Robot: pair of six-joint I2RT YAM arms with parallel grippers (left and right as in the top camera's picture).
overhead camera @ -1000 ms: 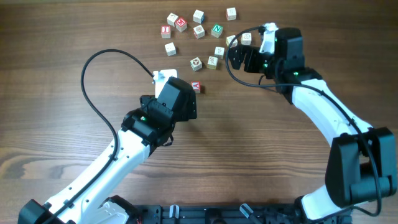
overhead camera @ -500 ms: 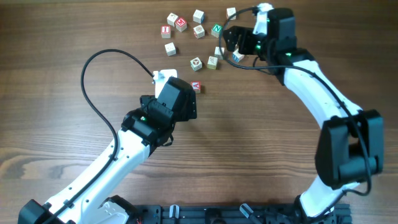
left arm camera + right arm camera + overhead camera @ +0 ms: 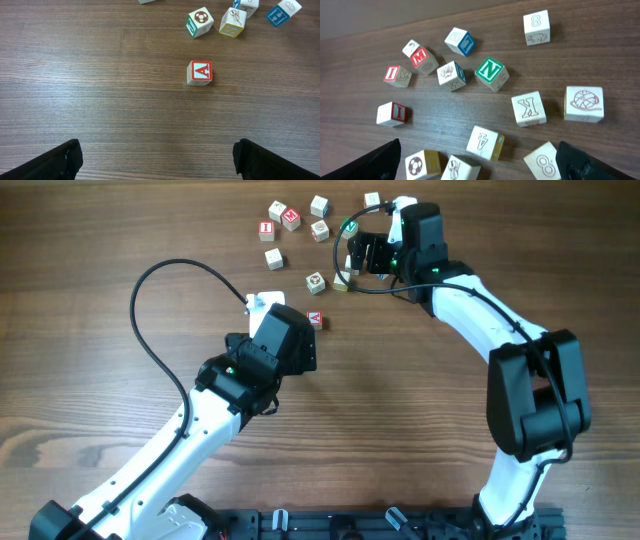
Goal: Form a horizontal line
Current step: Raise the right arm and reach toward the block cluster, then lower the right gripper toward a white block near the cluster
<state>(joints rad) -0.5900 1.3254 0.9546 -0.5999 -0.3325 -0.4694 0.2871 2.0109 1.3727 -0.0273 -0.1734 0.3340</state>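
1. brown wooden table point(image 3: 450, 460) fills all three views; in the overhead view its grain runs from left to right.
2. the left gripper point(image 3: 160, 162) has its jaws spread wide and holds nothing. only two dark fingertips show, at the lower corners of its wrist view.
3. the red a cube point(image 3: 200, 73) stands alone on the table in front of the left gripper, not touching the fingers.
4. behind it, the ball cube point(image 3: 200, 22) and the yellow-sided cube point(image 3: 232, 22) sit just beside each other.
5. these three cubes do not make one horizontal line yet: the two pale ones form a short pair, and the red a cube lies apart from them, nearer to the robot's base.
6. the right gripper point(image 3: 480, 160) is also spread wide and grips nothing. in the overhead view it is at the far side of the table, at the right edge of the group of loose cubes point(image 3: 291, 219).
7. its wrist view shows the green n cube point(image 3: 491, 73), the k cube point(image 3: 528, 108), the 4 cube point(image 3: 485, 142) and the 8 cube point(image 3: 536, 27), scattered and turned at different angles.
8. the ball cube also shows there, at the lower edge, close to the left fingertip.
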